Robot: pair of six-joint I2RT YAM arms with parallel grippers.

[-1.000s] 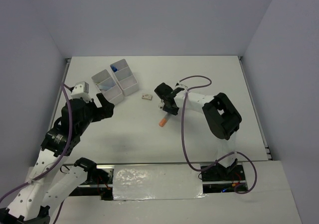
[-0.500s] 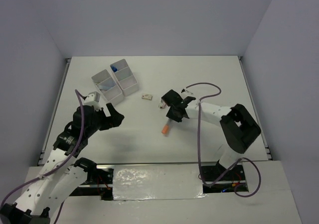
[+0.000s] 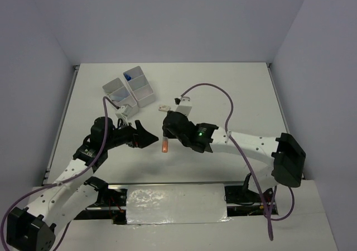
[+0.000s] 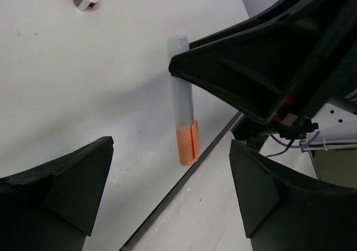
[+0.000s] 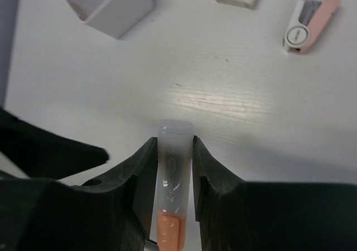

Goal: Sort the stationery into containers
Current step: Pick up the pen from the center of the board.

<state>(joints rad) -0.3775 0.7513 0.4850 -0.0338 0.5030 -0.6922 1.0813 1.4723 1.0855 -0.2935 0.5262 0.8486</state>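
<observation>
The right pincer (image 5: 174,150) clamps an orange highlighter (image 4: 186,134) by its clear end. The left pincer (image 3: 146,140) gapes wide, empty, facing it.

Highlighter (image 5: 174,170) clear-bodied, orange-capped; bins (image 3: 144,99) white; cable (image 3: 209,85) purple; table (image 3: 251,95) white.

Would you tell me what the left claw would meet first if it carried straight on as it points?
Most likely the orange highlighter, which hangs from the right claw straight ahead of the open left claw; how far off it is remains unclear.
</observation>
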